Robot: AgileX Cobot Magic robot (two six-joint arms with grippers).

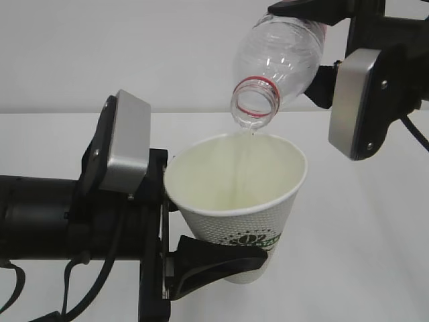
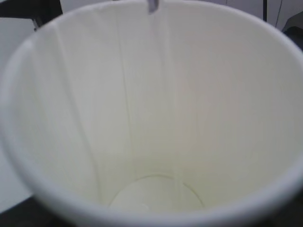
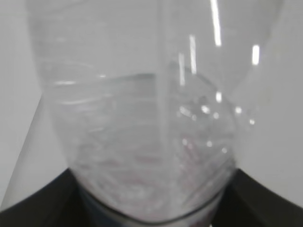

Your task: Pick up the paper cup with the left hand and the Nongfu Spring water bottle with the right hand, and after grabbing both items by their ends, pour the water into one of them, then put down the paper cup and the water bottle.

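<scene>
At lower left of the frame the left hand [image 1: 218, 258] grips the paper cup [image 1: 238, 201] near its base, holding it upright above the table [image 1: 362, 235]. At upper right the right hand [image 1: 335, 50] clasps the Nongfu Spring water bottle [image 1: 278, 60], tilted mouth-down over the cup. A thin stream of water [image 1: 247, 157] falls inside; a shallow pool seems to cover the cup's bottom.
</scene>
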